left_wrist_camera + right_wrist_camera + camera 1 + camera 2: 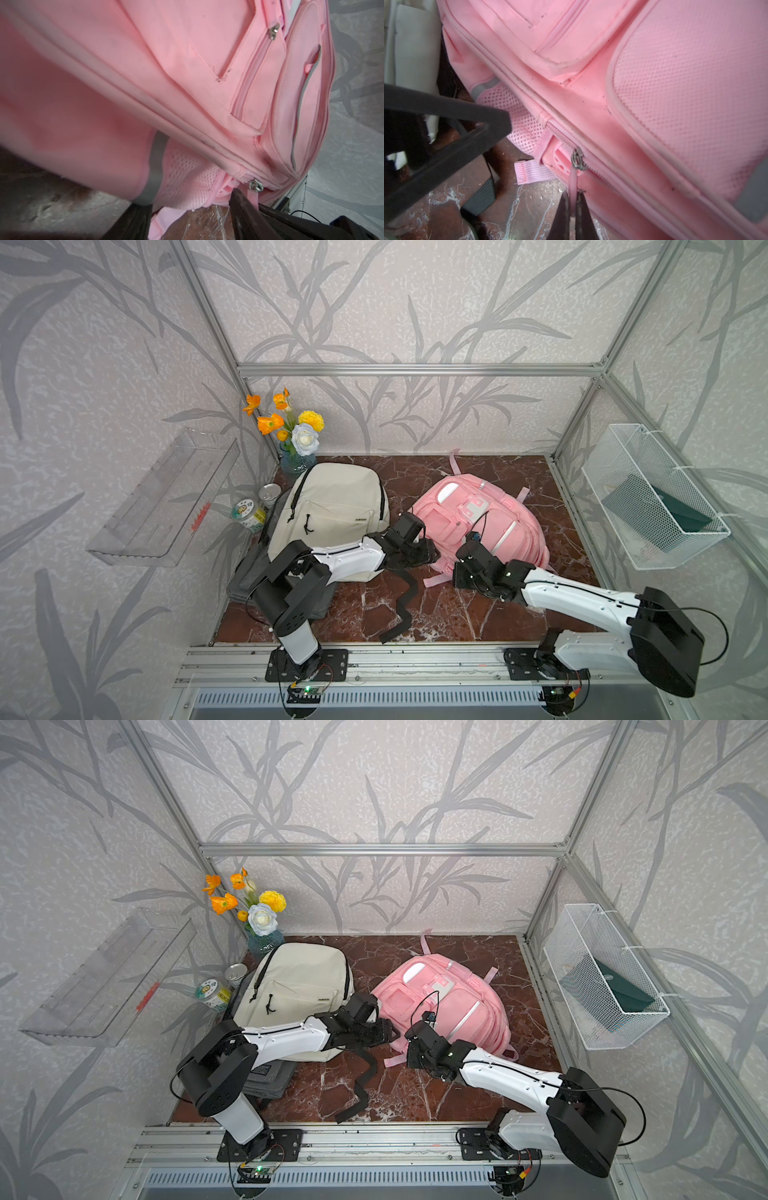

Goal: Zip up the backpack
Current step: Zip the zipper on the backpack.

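Observation:
The pink backpack (478, 522) (449, 1006) lies flat on the marble table at the right. My right gripper (572, 194) (459, 568) is shut on the pink pull tab (573, 180) of the zipper slider (578, 159) at the bag's near lower corner. A short gap in the zip (560, 160) shows beside the slider. My left gripper (189, 207) (432, 556) stands open just beside the same corner, at the mesh side pocket (187, 172), with nothing between its fingers (245, 209). The slider (256, 185) lies close to one finger.
A cream backpack (332, 514) lies at the left over a grey bag (249, 576), under my left arm. A black strap (403, 601) trails toward the front edge. A flower vase (297, 443) and two tins (249, 514) stand back left. A wire basket (656, 497) hangs on the right wall.

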Controlling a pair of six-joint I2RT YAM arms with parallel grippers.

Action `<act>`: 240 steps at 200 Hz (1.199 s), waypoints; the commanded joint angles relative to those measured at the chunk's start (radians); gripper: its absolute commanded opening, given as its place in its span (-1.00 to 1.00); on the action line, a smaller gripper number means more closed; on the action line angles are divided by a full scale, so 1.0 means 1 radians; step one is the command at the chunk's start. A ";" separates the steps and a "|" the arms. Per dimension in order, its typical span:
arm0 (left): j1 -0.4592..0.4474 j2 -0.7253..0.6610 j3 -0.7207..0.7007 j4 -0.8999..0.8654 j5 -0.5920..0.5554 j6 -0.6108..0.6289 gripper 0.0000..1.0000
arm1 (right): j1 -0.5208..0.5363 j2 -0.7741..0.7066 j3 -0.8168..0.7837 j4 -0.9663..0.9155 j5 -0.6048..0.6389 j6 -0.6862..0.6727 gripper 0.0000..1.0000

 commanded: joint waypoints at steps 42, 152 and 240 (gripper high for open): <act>-0.025 0.063 0.017 0.195 0.058 -0.113 0.23 | 0.050 -0.037 -0.001 0.053 0.011 -0.024 -1.00; -0.041 -0.231 -0.034 -0.049 -0.101 -0.156 0.20 | 0.061 -0.010 0.005 0.062 0.035 -0.037 -1.00; -0.037 0.018 0.018 0.091 -0.068 -0.211 0.16 | 0.082 -0.016 0.032 0.066 0.033 -0.056 -1.00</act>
